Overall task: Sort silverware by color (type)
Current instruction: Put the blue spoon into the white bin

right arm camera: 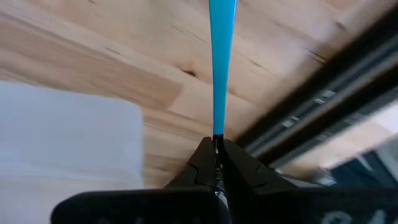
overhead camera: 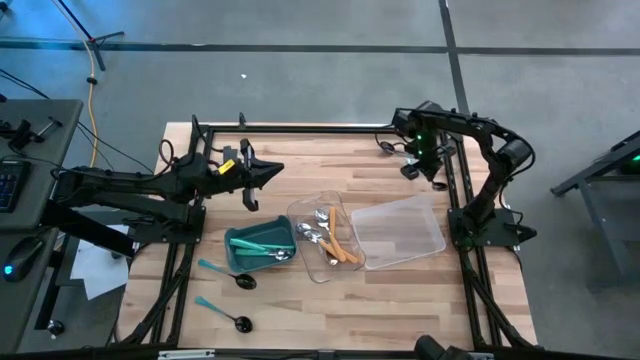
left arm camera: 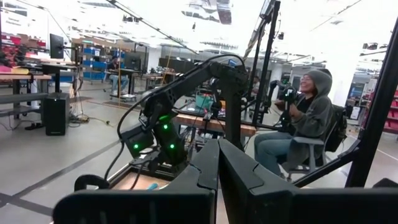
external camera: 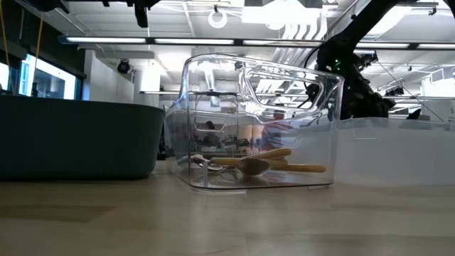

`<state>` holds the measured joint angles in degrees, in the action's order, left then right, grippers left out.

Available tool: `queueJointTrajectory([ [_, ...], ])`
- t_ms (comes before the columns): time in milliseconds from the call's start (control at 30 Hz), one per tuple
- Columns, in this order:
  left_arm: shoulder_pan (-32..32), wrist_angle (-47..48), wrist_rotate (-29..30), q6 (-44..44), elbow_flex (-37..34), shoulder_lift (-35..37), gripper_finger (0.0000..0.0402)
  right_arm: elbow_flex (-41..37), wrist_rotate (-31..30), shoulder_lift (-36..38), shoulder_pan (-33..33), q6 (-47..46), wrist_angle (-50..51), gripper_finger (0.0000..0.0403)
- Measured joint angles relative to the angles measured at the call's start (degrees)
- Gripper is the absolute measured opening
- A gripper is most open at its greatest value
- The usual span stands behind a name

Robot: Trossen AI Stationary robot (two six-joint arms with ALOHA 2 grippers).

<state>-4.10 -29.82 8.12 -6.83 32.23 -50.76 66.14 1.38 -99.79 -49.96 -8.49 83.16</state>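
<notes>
Right gripper [right arm camera: 217,146]: clenched on the end of a teal handle [right arm camera: 221,62] that sticks straight out past the fingertips; moving at about 1 o'clock on the table [overhead camera: 300,310], near the back right corner above the wood and the black frame rail.
Held utensil: only the slim teal handle visible; head hidden between the fingers, type not discernible.
Left gripper [overhead camera: 272,172]: clenched and empty, fingers pressed together; hovering at about 10 o'clock, raised off the table and pointing toward the centre.
Teal bin [overhead camera: 258,248]: at about 8 o'clock from table centre; holding teal-handled pieces, one silver head showing at its edge.
Small clear tray [overhead camera: 322,238]: at centre, just beside the bin; holding orange-handled utensils [overhead camera: 340,248] with silver heads; seen from table height, wooden-toned handles lying on its floor.
Large clear tray [overhead camera: 398,232]: at about 3 o'clock, touching or just beside the small tray.
Loose spoon [overhead camera: 228,274]: teal handle, black head, at about 7 o'clock just in front of the bin.
Second loose spoon [overhead camera: 222,313]: teal handle, black head, nearer the front edge at 7 o'clock.
Background: seated person in a grey hooded top [left arm camera: 305,121] beyond the table.
</notes>
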Motion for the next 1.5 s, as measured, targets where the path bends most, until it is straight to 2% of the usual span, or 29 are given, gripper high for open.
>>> queueJointTrajectory([
  [67, 0.0, 0.0, 0.0, 0.0, 0.0, 0.0, 0.0, 0.6, -2.0, 0.2, 0.3, 0.4, 1.5, 0.0],
  [233, 0.0, 0.0, 0.0, 0.8, 0.0, 0.0, 0.0, 0.9, -2.3, 3.9, 1.3, 1.0, 1.3, 0.0],
  [467, 0.0, 2.6, 1.6, 2.8, 0.0, 0.1, 0.0, -3.1, -1.1, 17.5, 4.2, -0.8, -2.5, 0.0],
  [567, -0.1, 4.8, 1.7, 2.4, 0.0, 0.3, 0.0, -8.0, 3.7, 26.4, 7.2, -5.0, -9.8, 0.0],
  [700, 0.0, 5.8, 1.7, 2.5, 0.0, 0.3, 0.0, -15.2, 11.0, 37.5, 13.0, -12.0, -24.6, 0.0],
  [867, 0.0, 5.8, 1.7, 2.5, 0.0, 0.3, 0.0, -21.4, 12.0, 46.3, 21.8, -21.7, -46.8, 0.0],
  [1000, 0.0, 5.8, 1.7, 2.5, 0.0, 0.3, 0.0, -23.7, 9.9, 47.9, 28.8, -20.5, -65.6, 0.0],
  [1133, -0.1, 5.8, 1.7, 2.5, 0.0, 0.3, 0.0, -23.8, 7.2, 46.5, 34.2, -13.8, -78.1, 0.0],
  [1233, 0.0, 5.8, 1.7, 2.5, 0.0, 0.3, 0.0, -23.8, 6.6, 44.9, 36.9, -12.2, -85.7, 0.0],
  [1367, -0.1, 5.8, 1.7, 2.5, 0.0, 0.3, 0.0001, -23.8, 6.5, 43.0, 39.6, -10.5, -92.2, 0.0],
  [1500, -0.1, 5.8, 0.2, 2.5, 0.0, 0.3, 0.0001, -23.8, 6.6, 41.9, 40.7, -10.5, -93.1, 0.0],
])
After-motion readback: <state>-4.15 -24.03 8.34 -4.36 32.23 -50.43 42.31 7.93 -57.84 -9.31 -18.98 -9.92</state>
